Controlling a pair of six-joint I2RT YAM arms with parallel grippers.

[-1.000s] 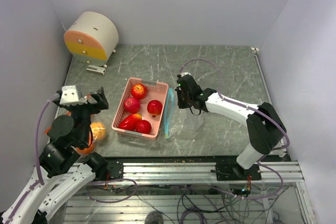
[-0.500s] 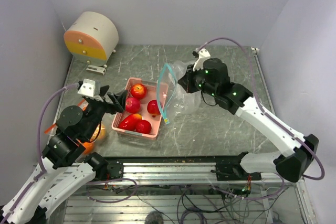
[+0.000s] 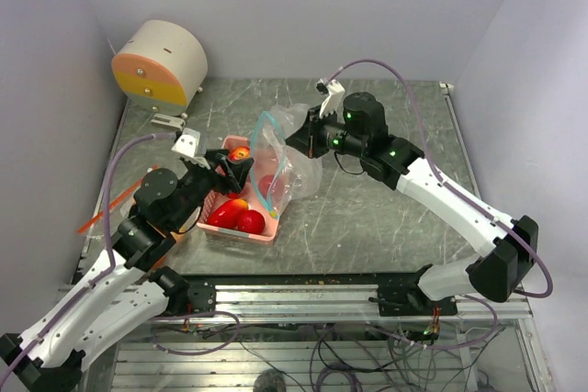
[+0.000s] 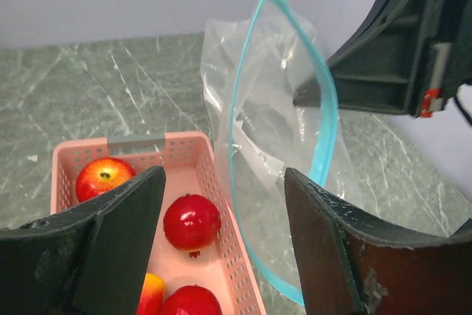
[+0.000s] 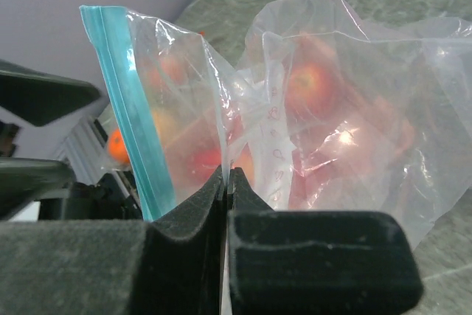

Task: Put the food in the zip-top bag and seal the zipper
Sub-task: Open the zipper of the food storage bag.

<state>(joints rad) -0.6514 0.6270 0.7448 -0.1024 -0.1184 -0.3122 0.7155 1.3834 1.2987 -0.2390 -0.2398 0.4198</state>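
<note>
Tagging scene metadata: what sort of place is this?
Likely a lab robot test cell, not a kitchen: aluminium rail frame with loose cables, plain walls boxing in a small marble-look table.

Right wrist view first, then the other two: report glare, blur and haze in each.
Right wrist: the right claw is soft-focus up close, white glare streaks the zip-top bag, and the fruit behind it is hazy. Left wrist: the red apple is sharp, the left claw dark in the foreground. Top external: even light, soft shadows.
</note>
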